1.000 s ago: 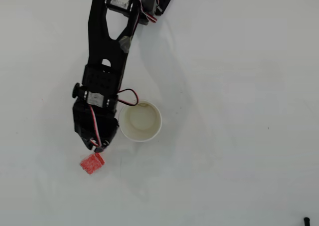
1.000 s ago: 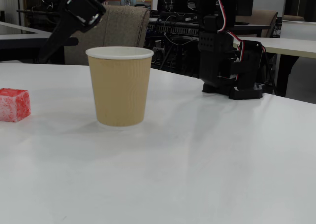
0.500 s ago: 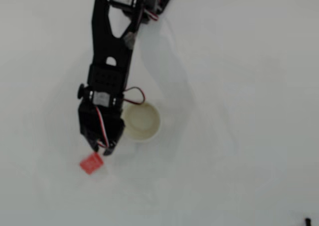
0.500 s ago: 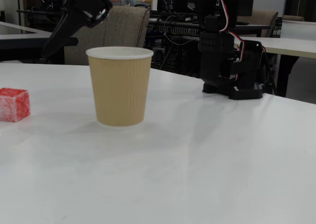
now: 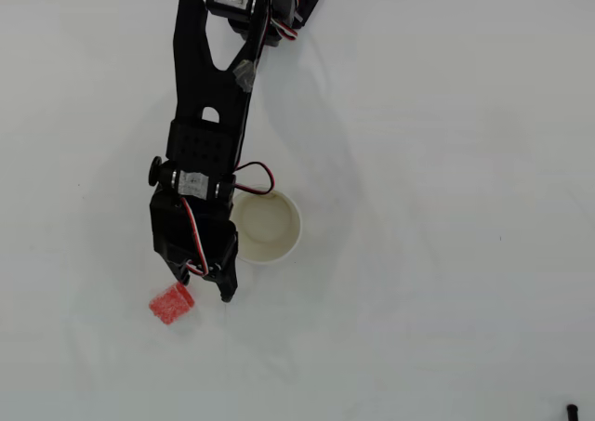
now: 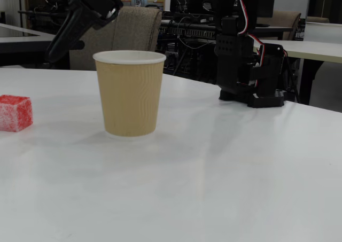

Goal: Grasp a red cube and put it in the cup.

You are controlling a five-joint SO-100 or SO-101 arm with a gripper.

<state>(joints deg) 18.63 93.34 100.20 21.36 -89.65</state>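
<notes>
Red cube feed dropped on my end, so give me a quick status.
Gripper above table, holding nothing, jaws partly open. Red cube on table, beside gripper tips, outside cup. Nothing in the way.

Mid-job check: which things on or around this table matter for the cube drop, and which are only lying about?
Job:
- small grainy red cube
- ribbed tan paper cup, white rim, cream inside
- black pincer, above the table beside the cube

Lying about:
- small dark object at the table edge
- beige chair behind the table
</notes>
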